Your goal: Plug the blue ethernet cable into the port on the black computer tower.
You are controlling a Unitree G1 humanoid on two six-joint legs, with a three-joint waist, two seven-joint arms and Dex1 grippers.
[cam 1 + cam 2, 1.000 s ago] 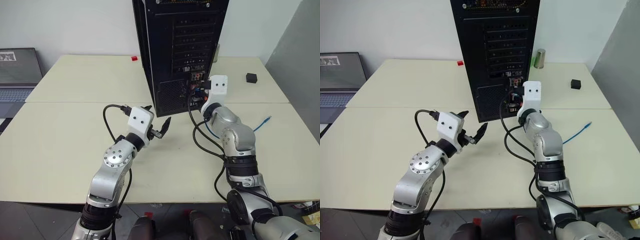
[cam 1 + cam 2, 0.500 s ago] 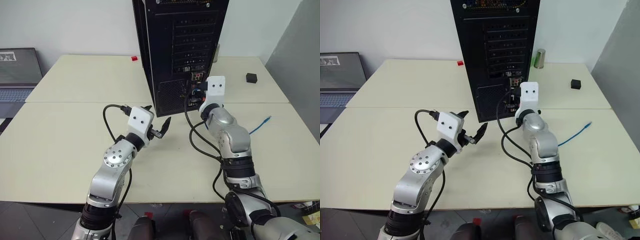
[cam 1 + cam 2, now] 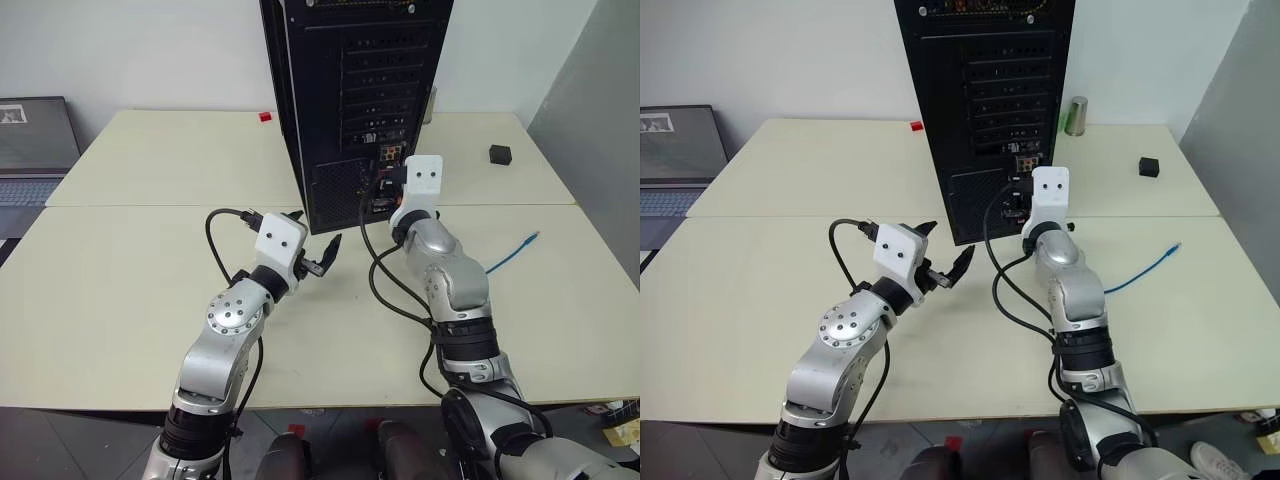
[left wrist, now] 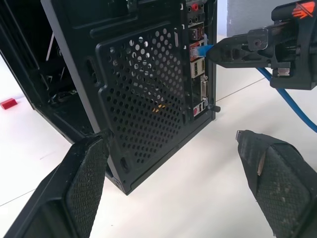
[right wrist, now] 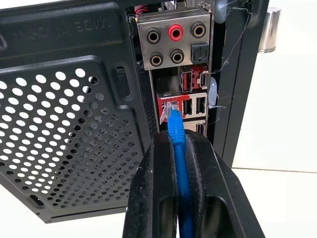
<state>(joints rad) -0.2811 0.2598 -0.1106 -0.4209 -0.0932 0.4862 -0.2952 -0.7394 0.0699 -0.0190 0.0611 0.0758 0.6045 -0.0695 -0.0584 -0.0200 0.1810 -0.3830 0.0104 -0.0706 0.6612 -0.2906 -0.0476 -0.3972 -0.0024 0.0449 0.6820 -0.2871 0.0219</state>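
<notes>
Blue cable [image 5: 179, 163] is pinched lengthwise in the right gripper [image 5: 174, 148], its plug aimed at the port [image 5: 169, 107] on the tower [image 3: 340, 110] for insertion, while the left gripper [image 3: 318, 243], spread wide and empty, waits beside the tower.

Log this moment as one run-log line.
right gripper: shut on blue ethernet cable | plug at port of black computer tower | left gripper: open, idle

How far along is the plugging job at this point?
Done: the right claw is shut on the cable just behind its plug and has it at the tower's rear panel. In hand: the plug tip sits at the port, whether seated I cannot tell. Left: push it home and release. The left claw hangs open beside the tower, idle.
</notes>
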